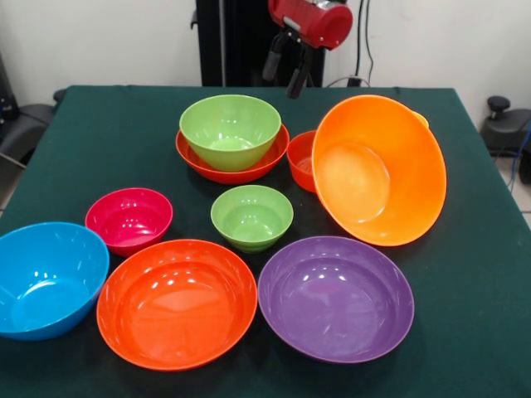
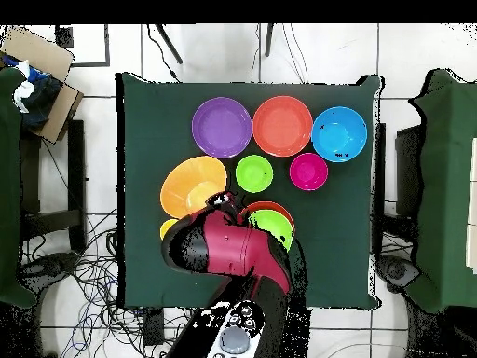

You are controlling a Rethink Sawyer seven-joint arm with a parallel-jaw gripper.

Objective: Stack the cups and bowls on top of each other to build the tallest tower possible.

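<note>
**A:** Trouble first. What could go wrong?

**B:** Starting from the left, the tower (image 1: 231, 141) at the back is only two high. A medium lime green bowl (image 1: 230, 126) is nested in a wide red-orange bowl (image 1: 192, 156). The gripper (image 1: 280, 85) hangs above and just right of it, with its fingers apart and holding nothing. Further right, the large orange bowl (image 1: 379, 170) is tipped on its side and leans against the small red-orange bowl (image 1: 300, 162). I think a nudge could roll it, and its glossy rim could slip from a pinch.

**A:** And the count?

**B:** There are nine bowls. From the left:
- one blue bowl (image 1: 46, 278)
- one magenta bowl (image 1: 129, 218)
- three red-orange, counting the big front one (image 1: 176, 303)
- two lime green, counting the small lime green bowl (image 1: 251, 215)
- one purple bowl (image 1: 336, 297)
- one orange

**A:** Cups?

**B:** One, I think. A yellow-orange sliver (image 1: 421, 119) peeks out from behind the orange bowl, and the rest is hidden.
</note>
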